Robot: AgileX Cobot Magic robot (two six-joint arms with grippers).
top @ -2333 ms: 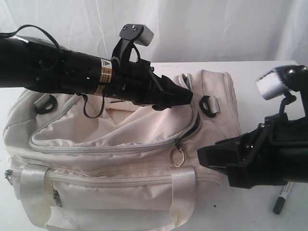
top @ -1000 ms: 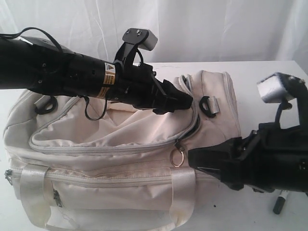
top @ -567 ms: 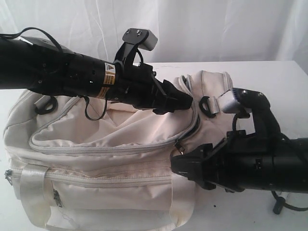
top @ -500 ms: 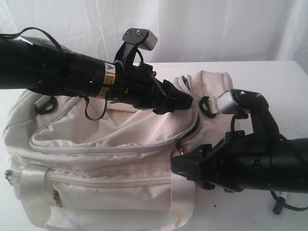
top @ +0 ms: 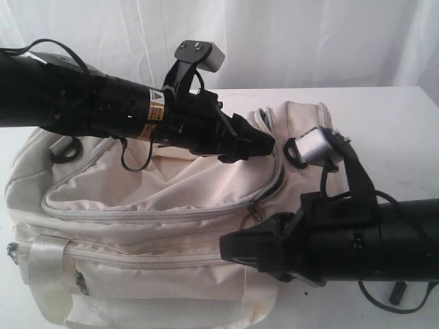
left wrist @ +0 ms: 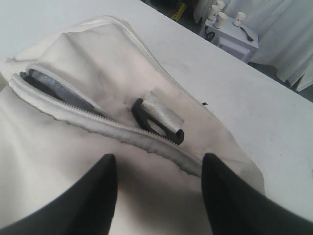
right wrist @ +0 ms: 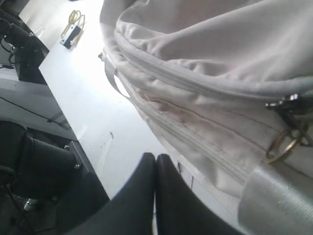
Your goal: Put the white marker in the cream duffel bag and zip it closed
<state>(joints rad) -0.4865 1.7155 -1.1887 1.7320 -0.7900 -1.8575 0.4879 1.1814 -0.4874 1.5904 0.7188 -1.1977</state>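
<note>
— Locating the slim white marker (top: 396,294)?
— Dark end visible on the white table (top: 384,123), outside the large cream fabric duffel bag (top: 137,185). Left gripper (left wrist: 159,166) spread over its zip (left wrist: 122,128); right gripper (right wrist: 156,159) clenched, empty.

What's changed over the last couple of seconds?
The right gripper moved leftward in the exterior view across the front of the cream duffel bag, and shut empty. The left gripper stayed open over the bag's top; the white marker still lies on the table.
</note>
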